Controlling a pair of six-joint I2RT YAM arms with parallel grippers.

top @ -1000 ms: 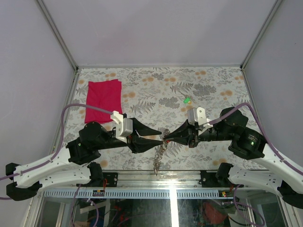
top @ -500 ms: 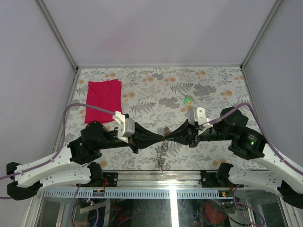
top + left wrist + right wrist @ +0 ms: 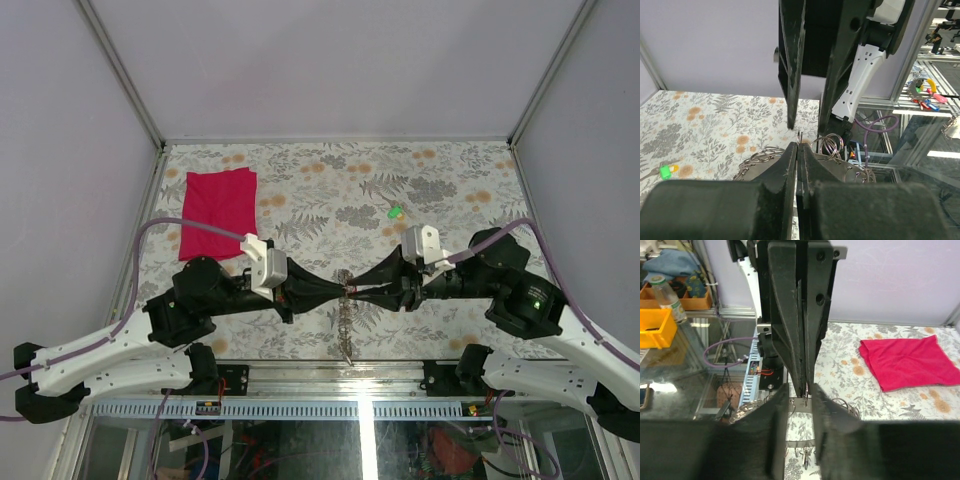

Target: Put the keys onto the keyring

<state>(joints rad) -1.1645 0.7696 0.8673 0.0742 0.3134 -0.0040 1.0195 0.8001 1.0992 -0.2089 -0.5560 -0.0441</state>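
Note:
The keyring (image 3: 346, 318) hangs edge-on between my two grippers above the table's near edge, with small rings and silver keys (image 3: 805, 456) dangling from it. My left gripper (image 3: 342, 290) is shut on its rim; the left wrist view shows the jaws (image 3: 799, 146) pressed together on the thin metal edge, with the grey ring (image 3: 842, 161) behind them. My right gripper (image 3: 352, 291) is open, its fingers (image 3: 801, 392) straddling the left gripper's tips and the ring (image 3: 800, 441). A loose green key (image 3: 395, 211) lies on the table, also in the left wrist view (image 3: 667, 171).
A red cloth (image 3: 218, 212) lies at the table's back left, also in the right wrist view (image 3: 910, 362). Grey walls enclose the table on three sides. The metal front rail (image 3: 340, 385) runs just below the hanging ring.
The right gripper has opened around the left gripper's tips. The left gripper closed on the ring. The keyring swung from a leftward slant to hanging straight down.

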